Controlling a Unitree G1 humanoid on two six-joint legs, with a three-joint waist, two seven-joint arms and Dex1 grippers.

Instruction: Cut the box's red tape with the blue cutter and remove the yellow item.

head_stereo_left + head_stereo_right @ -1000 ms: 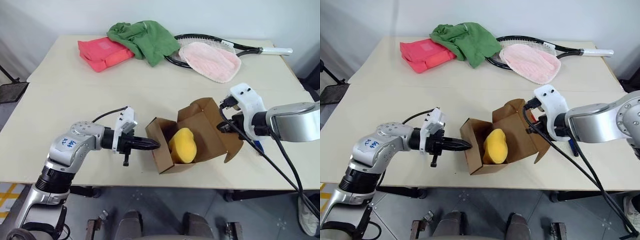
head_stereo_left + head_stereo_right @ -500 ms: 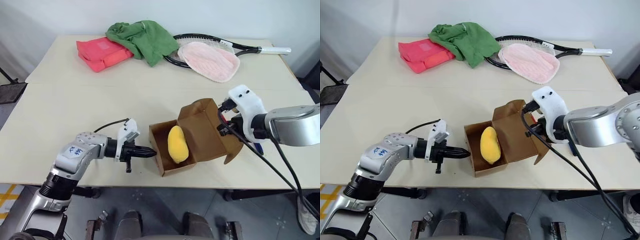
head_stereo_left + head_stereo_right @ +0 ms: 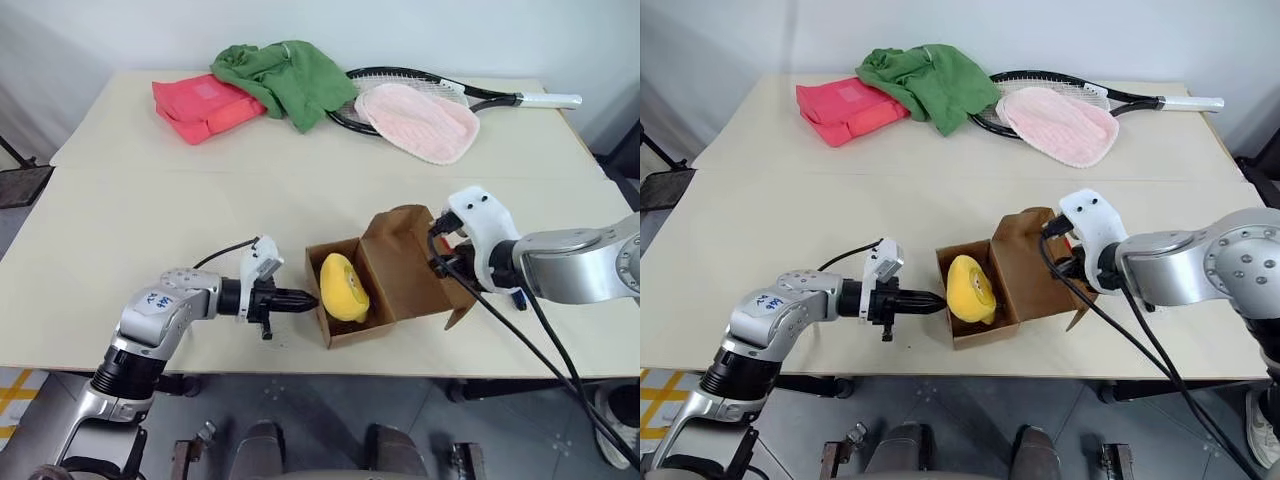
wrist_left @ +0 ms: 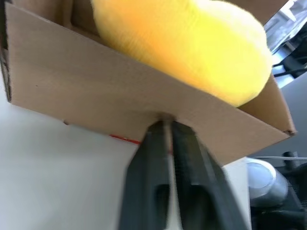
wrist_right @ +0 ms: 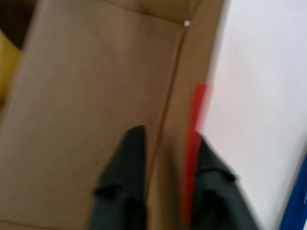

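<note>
While the box (image 3: 385, 275) is lying open at 5 o'clock w/ the yellow item (image 3: 340, 287) inside, I'm straddling its flap w/ my right gripper (image 5: 165, 143), jaws apart; left gripper (image 4: 166, 136) nearly closed, empty. Item looks soft, light: pinch mid-body.

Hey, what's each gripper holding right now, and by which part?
Right gripper straddles the box's taped flap edge; firm grip unclear. Left gripper holds nothing.

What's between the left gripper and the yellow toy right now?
Only the box's near cardboard wall: in the left wrist view the left gripper meets it, and the yellow toy sits just behind.
</note>
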